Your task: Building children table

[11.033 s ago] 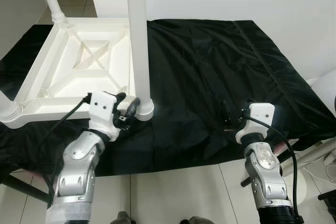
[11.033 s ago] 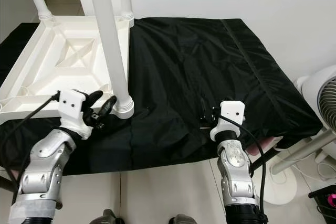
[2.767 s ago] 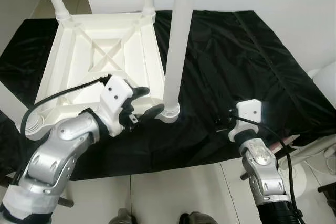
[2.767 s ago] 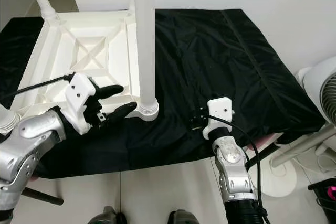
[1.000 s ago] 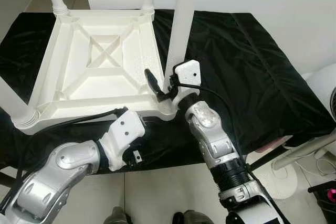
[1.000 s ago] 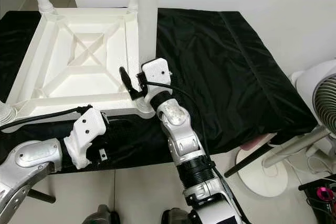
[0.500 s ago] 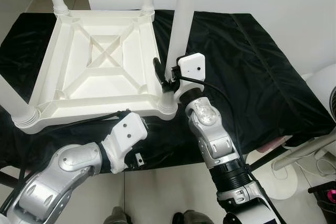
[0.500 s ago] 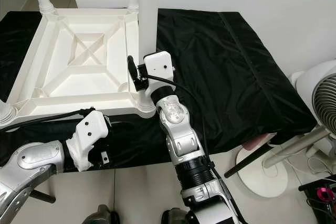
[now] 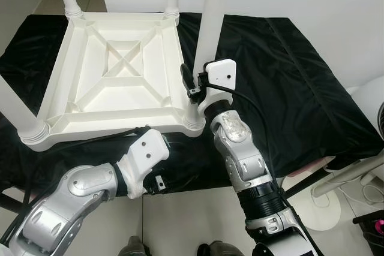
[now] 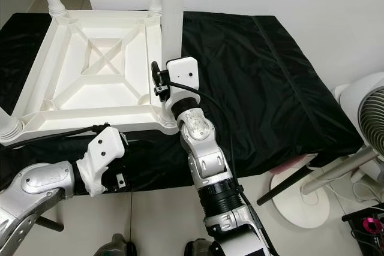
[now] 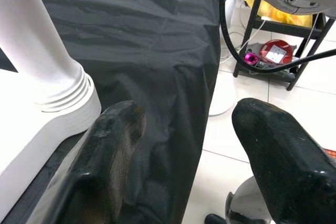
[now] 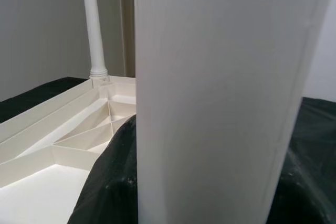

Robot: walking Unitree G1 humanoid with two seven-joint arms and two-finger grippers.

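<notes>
table: I see the white table (image 9: 114, 76) upside down on the black cloth (image 9: 288, 88); ribbed underside faces up; it sits on the left half of the cloth, front edge near the cloth's front edge
legs: four white legs stand up from the corners; front-right leg (image 9: 211, 22) is the one I'm working on, its ringed collar seated in the corner socket; front-left leg (image 9: 18, 112) seated too; the two rear legs run out of frame at the top
right gripper: right gripper (image 9: 193, 85) is up on the front-right leg just above the collar; one black finger (image 9: 183, 79) shows on the leg's inner side, over the table's underside; in the right wrist view the leg (image 12: 220, 103) sits between dark fingers on either side, so I read it as clamped on the leg
left gripper: left gripper (image 11: 189, 161) is low, in front of the table's front edge, beside the cloth's hanging front; in its wrist view the fingers (image 11: 113, 156) are spread wide, nothing between them; leg collar is just ahead of it, not touched
other: fan (image 10: 372, 112) on a white stand at far right, off the cloth; tiled floor (image 9: 180, 220) below
</notes>
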